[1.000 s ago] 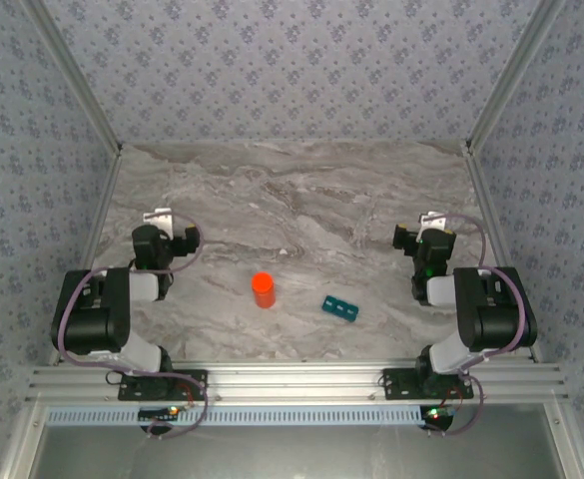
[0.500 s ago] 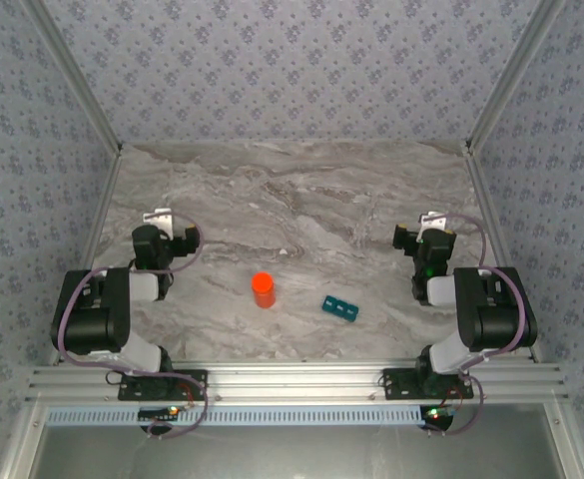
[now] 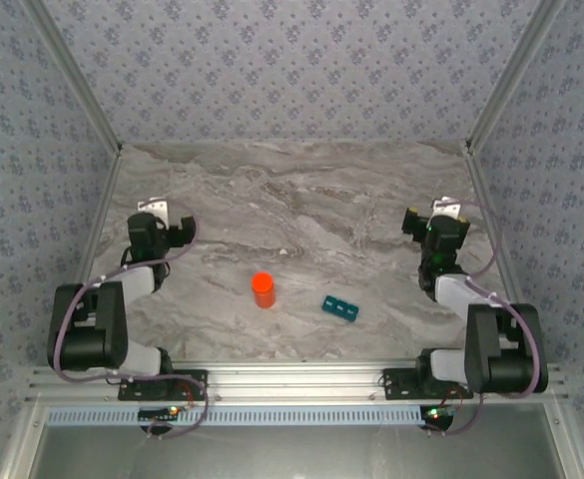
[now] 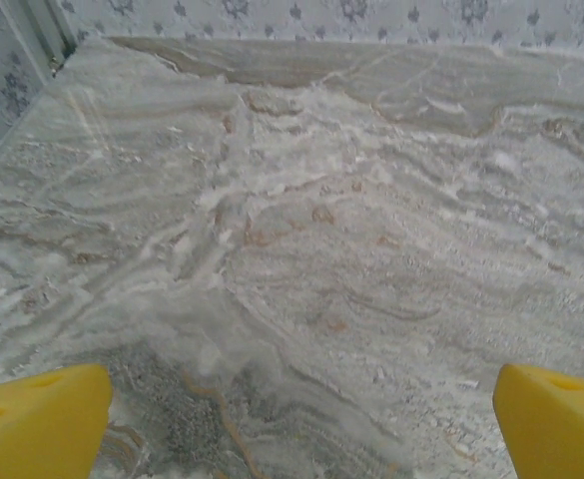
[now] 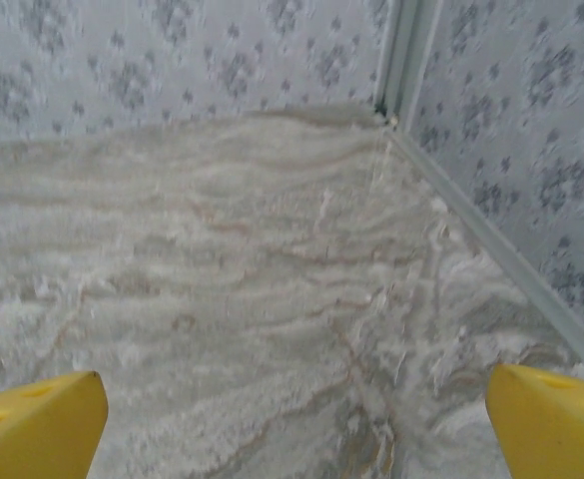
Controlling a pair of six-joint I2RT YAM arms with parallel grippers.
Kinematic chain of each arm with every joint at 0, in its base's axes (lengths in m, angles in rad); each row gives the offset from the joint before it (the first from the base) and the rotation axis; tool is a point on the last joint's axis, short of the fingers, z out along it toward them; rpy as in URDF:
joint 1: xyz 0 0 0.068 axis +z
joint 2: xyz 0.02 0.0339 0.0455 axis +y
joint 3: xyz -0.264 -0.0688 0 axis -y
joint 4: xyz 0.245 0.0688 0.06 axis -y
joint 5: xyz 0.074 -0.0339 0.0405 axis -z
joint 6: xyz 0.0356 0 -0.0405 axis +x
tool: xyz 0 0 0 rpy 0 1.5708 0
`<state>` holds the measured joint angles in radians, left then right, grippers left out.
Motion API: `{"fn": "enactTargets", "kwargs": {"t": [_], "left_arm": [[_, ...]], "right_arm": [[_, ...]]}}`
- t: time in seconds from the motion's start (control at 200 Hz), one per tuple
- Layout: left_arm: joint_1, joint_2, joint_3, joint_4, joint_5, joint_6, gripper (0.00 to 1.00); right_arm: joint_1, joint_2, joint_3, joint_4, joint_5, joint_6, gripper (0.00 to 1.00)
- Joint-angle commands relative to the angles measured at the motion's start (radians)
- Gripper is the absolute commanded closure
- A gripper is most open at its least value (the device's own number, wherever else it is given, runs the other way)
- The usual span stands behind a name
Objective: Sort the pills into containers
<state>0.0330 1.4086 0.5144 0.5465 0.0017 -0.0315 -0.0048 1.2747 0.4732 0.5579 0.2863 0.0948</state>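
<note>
light: bright, even, diffuse
shadows: faint, soft on tabletop [image 3: 301,200]
blur: right wrist view smeared; top view sharp

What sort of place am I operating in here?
Likely a staged robot test cell: a grey marble-patterned tabletop boxed in by blue-grey flower-patterned wall panels, with a ribbed aluminium mounting rail along the near edge.

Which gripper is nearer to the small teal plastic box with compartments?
Right. The right gripper is behind-right of the teal compartment box; the left gripper is farther, left beyond the orange cylindrical bottle.
</note>
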Motion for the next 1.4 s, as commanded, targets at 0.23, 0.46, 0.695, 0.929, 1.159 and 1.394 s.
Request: {"fn": "enactTargets", "kwargs": {"t": [0.23, 0.46, 0.695, 0.929, 1.159, 1.394], "left_arm": [[0.002, -0.161, 0.119, -0.367, -0.153, -0.191, 0.02], [-0.008, -0.188, 0.308, -0.689, -0.141, -0.39, 0.02], [-0.071, -0.179, 0.404, -0.864, -0.048, -0.482, 0.02], [-0.134, -0.218, 0.435, -0.935, 0.013, -0.55, 0.02], [-0.204, -0.251, 0.443, -0.955, -0.001, -0.539, 0.02], [-0.23, -0.252, 0.443, -0.956, -0.012, -0.522, 0.02]], "right_arm": [[-0.204, -0.064, 0.278, -0.684, -0.156, 0.553, 0.0], [-0.08, -0.086, 0.337, -0.788, -0.252, 0.483, 0.0], [0.214, -0.059, 0.409, -0.956, -0.154, 0.381, 0.0], [0.439, -0.055, 0.357, -1.034, -0.258, 0.298, 0.04], [0.573, -0.069, 0.218, -1.028, -0.297, 0.405, 0.05], [0.679, -0.136, 0.128, -1.064, -0.274, 0.522, 0.03]]}}
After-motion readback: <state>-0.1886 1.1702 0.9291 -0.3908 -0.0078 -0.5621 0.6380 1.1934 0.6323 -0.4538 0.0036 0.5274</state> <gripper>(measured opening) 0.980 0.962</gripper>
